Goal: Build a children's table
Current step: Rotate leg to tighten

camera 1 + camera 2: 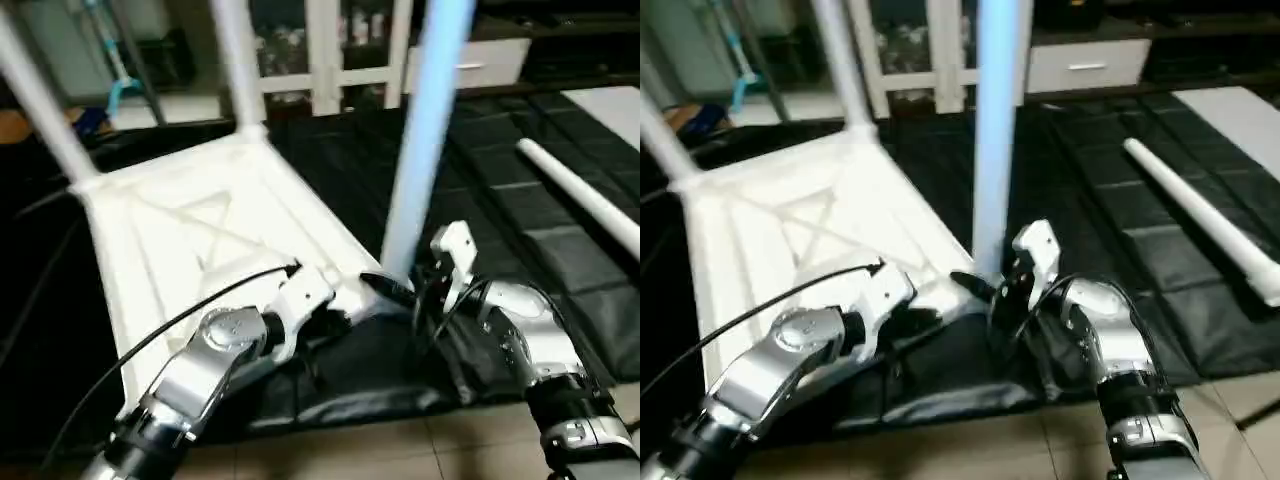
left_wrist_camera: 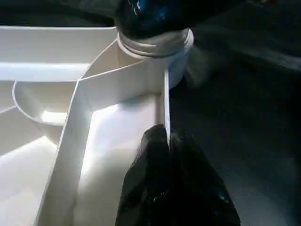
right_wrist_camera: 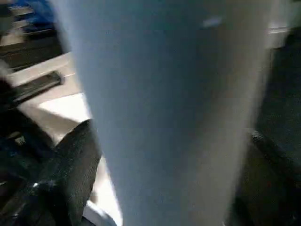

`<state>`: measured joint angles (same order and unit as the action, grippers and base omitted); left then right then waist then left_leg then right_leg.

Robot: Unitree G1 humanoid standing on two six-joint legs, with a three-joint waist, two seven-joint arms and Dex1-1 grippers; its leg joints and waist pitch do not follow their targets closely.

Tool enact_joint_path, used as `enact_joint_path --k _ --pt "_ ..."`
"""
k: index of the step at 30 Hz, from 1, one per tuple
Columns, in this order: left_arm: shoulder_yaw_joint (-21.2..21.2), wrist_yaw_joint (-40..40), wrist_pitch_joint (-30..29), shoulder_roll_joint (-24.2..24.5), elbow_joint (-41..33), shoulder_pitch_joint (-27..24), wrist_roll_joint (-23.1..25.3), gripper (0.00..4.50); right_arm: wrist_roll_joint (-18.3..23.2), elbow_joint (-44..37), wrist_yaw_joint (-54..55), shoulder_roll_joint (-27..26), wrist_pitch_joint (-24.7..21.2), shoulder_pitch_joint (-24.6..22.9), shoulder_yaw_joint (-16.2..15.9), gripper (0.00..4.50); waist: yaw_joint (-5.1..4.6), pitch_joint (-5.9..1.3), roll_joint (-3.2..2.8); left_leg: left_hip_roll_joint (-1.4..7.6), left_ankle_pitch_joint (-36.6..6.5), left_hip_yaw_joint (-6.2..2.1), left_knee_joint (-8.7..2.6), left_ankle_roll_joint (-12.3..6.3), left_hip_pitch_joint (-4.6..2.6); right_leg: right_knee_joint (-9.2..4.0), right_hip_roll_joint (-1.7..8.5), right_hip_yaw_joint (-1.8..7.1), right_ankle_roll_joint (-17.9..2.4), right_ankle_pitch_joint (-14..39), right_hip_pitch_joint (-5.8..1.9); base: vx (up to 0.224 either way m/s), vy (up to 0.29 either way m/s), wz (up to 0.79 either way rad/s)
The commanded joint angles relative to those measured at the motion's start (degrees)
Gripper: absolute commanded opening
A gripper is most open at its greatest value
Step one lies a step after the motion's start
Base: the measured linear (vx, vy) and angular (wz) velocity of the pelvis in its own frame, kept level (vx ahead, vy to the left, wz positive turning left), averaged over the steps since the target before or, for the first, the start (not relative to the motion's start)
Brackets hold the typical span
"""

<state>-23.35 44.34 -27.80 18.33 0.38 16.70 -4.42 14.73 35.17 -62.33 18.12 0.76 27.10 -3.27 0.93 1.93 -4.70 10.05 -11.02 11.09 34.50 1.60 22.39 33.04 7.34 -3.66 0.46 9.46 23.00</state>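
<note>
From the head cameras, the table top (image 1: 190,230) is lying upside down on a black mat (image 1: 560,250), ribbed underside facing up. Three legs are standing in its corner sockets: the near leg (image 1: 425,130) rising at the closest corner, a second leg (image 1: 232,60) at the far corner, and a third leg (image 1: 40,95) at the far left. The fourth leg (image 1: 585,195) is lying loose on the mat, well apart to the right. The left gripper (image 1: 325,318) is sitting at the top's near edge, and the right gripper (image 1: 1000,290) is hovering at the base of the near leg.

In the left wrist view, the left gripper's fingers (image 2: 174,188) are pinching shut on the thin edge wall of the top (image 2: 165,106), just beside the corner socket (image 2: 155,47).

In the right wrist view, the near leg (image 3: 164,108) is standing between the right gripper's fingers (image 3: 75,165), which are spread wide on either side of it, not clamping it.
</note>
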Motion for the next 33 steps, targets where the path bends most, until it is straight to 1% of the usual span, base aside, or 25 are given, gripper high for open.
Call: enact_joint_path --k 1,3,4,5,6,7,9,10,11,14,15,18,20,21,22,25,30,33 --pt "-3.7 2.9 -2.5 0.9 0.2 -1.7 -0.2 0.00 0.6 1.1 -3.7 1.4 -0.2 1.3 -1.2 4.16 0.00 -3.48 0.86 2.77 -11.8 -0.72 -4.42 -6.34 -1.44 -2.57 0.53 1.12 -15.7 7.8 -2.25 0.000 0.000 0.00" --pt "-3.7 3.3 -2.9 1.3 -0.3 -1.9 -0.5 0.00 0.1 1.9 -5.7 2.0 -0.3 1.6 -1.8 4.16 0.17 -3.32 0.91 2.74 -13.1 -0.59 -4.57 -5.51 -1.46 -2.76 0.52 1.24 -15.1 9.6 -2.18 0.000 0.000 0.00" --pt "-3.7 3.4 -3.0 1.4 -0.5 -1.9 -0.5 0.00 -0.6 2.5 -6.7 2.4 0.1 1.7 -2.5 4.16 0.22 -3.26 1.04 2.69 -13.9 -0.61 -4.62 -5.00 -1.35 -2.83 0.61 1.31 -14.6 10.7 -2.28 0.000 0.000 0.00" --pt "-3.7 3.5 -3.2 1.6 -0.8 -2.1 -0.5 0.00 -1.3 2.9 -7.7 2.7 0.4 1.8 -2.9 4.01 0.23 -3.19 1.42 2.68 -14.3 -0.58 -4.67 -4.83 -1.31 -2.96 0.63 1.34 -14.4 11.5 -2.29 0.000 0.000 0.00" --pt "-3.7 3.6 -3.3 1.8 -1.1 -2.1 -0.5 0.00 -2.1 3.4 -8.3 3.1 1.0 1.9 -3.3 3.90 0.35 -3.14 1.25 2.66 -15.3 -0.58 -4.71 -4.14 -1.42 -3.15 0.78 1.50 -13.7 13.7 -2.18 0.000 0.000 0.00" --pt "-3.7 3.6 -3.4 1.9 -1.3 -2.2 -0.4 0.00 -2.6 3.8 -8.8 3.3 1.4 2.0 -3.6 3.79 0.36 -3.15 1.22 2.67 -15.5 -0.61 -4.70 -3.91 -1.46 -3.18 0.79 1.50 -13.7 14.1 -2.13 0.000 0.000 0.00" --pt "-3.5 3.7 -3.6 2.0 -1.3 -2.0 -0.2 0.00 -3.3 4.8 -9.5 3.8 2.4 2.3 -4.0 3.70 0.34 -3.17 1.20 2.62 -15.7 -0.59 -4.68 -3.53 -1.44 -3.21 0.75 1.52 -13.6 14.3 -2.10 0.000 0.000 0.00" --pt "-3.5 3.7 -3.6 2.0 -1.3 -2.0 -0.2 0.00 -3.3 5.0 -9.7 4.0 2.6 2.4 -4.1 3.45 0.32 -3.22 1.25 2.58 -15.2 -0.62 -4.65 -3.71 -1.36 -3.17 0.74 1.51 -13.5 13.8 -2.22 0.000 0.000 0.00" --pt "-3.5 3.7 -3.6 2.0 -1.3 -1.9 -0.1 0.00 -3.2 5.3 -9.9 4.1 2.7 2.5 -4.1 3.45 0.34 -3.23 1.24 2.59 -15.0 -0.64 -4.65 -3.82 -1.32 -3.15 0.76 1.52 -13.5 13.6 -2.22 0.000 0.000 0.00" --pt "-3.5 3.6 -3.5 2.0 -1.1 -1.7 0.1 0.00 -3.1 5.4 -10.0 4.5 3.2 2.5 -3.9 3.17 0.33 -3.44 1.19 2.52 -12.9 -0.59 -4.38 -4.72 -1.35 -2.90 0.57 1.46 -14.2 10.8 -2.29 0.000 0.000 0.00" --pt "-3.5 3.5 -3.5 1.9 -1.0 -1.7 0.2 0.00 -3.3 5.5 -9.9 4.8 3.7 2.4 -3.7 3.17 0.37 -3.47 1.14 2.53 -12.5 -0.61 -4.36 -4.98 -1.35 -2.81 0.58 1.45 -14.4 10.3 -2.31 0.000 0.000 0.00" --pt "-3.5 3.4 -3.5 1.9 -1.0 -1.7 0.2 0.00 -3.3 5.6 -9.8 5.0 3.9 2.3 -3.2 2.87 0.48 -3.54 1.14 2.53 -10.9 -0.59 -4.18 -6.04 -1.24 -2.65 0.62 1.40 -15.0 8.8 -2.41 0.000 0.000 0.00" --pt "-3.5 3.5 -3.5 2.0 -1.1 -1.8 0.2 0.00 -3.2 5.9 -9.9 5.1 4.2 2.2 -2.9 2.82 0.47 -3.52 1.10 2.51 -11.2 -0.56 -4.17 -6.17 -1.26 -2.71 0.55 1.36 -15.0 9.1 -2.40 0.000 0.000 0.00" --pt "-3.5 3.5 -3.6 2.0 -1.2 -1.8 0.3 0.00 -3.1 6.6 -10.1 5.3 4.6 2.0 -2.5 2.60 0.48 -3.45 0.96 2.54 -12.2 -0.57 -4.26 -5.92 -1.32 -2.84 0.57 1.35 -14.9 10.4 -2.37 0.000 0.000 0.00" --pt "-3.5 3.5 -3.6 2.0 -1.2 -1.8 0.3 0.00 -3.1 6.6 -10.1 5.3 4.6 2.0 -2.5 2.52 0.46 -3.50 1.01 2.54 -12.3 -0.57 -4.23 -5.80 -1.37 -2.85 0.58 1.35 -14.9 10.5 -2.39 0.000 0.000 0.00" --pt "-3.6 3.6 -3.5 1.9 -1.0 -1.7 0.4 0.00 -2.9 6.6 -10.3 5.1 4.4 1.7 -2.6 2.42 0.44 -3.53 0.97 2.54 -12.5 -0.62 -4.25 -5.61 -1.34 -2.81 0.52 1.31 -14.8 10.2 -2.43 0.000 0.000 0.00" --pt "-3.5 3.4 -3.6 1.9 -0.9 -1.6 0.4 0.00 -1.8 6.1 -10.7 4.2 3.4 1.0 -2.5 2.33 0.52 -3.63 1.01 2.56 -11.5 -0.63 -4.15 -6.04 -1.37 -2.63 0.53 1.31 -15.2 8.9 -2.48 0.000 0.000 0.00" --pt "-3.3 3.1 -3.8 1.8 -0.9 -1.7 0.4 0.00 -1.6 6.1 -10.0 3.7 3.5 0.7 -2.2 2.24 0.52 -3.62 1.05 2.54 -11.4 -0.63 -4.13 -6.17 -1.31 -2.60 0.54 1.29 -15.3 8.9 -2.51 0.000 0.000 0.00"
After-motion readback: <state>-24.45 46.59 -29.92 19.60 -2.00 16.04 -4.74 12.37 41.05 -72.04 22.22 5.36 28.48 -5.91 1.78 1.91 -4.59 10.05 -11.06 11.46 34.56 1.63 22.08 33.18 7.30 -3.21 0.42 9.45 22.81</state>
